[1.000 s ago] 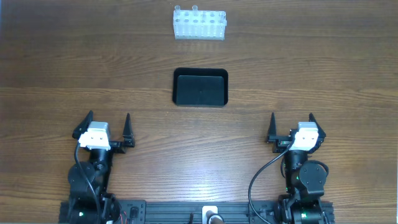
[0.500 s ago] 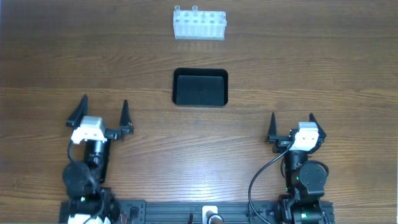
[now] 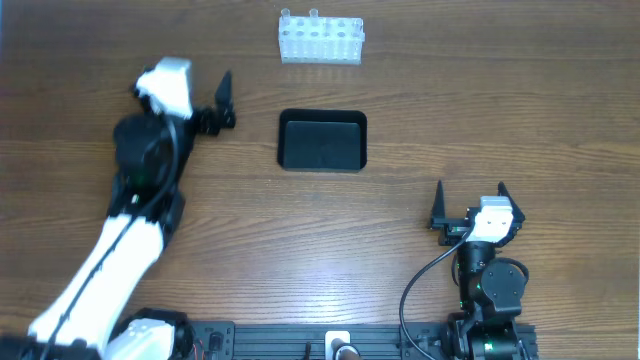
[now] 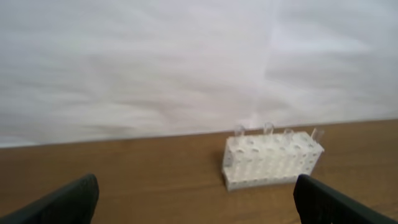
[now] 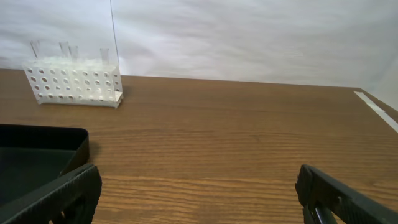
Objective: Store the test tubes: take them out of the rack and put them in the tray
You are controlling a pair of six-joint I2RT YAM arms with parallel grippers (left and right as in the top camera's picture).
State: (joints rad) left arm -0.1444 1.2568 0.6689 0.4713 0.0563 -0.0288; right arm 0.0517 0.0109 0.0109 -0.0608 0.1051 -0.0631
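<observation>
One rack (image 3: pixel 320 42) holds four test tubes (image 3: pixel 313 14); one tray (image 3: pixel 322 145), bare black floor.
My left gripper (image 3: pixel 185 90) and right gripper (image 3: pixel 471 190): fingers spread wide.

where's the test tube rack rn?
Top view: the rack stands top centre on the table, just beyond the black tray, not touching it.
</observation>
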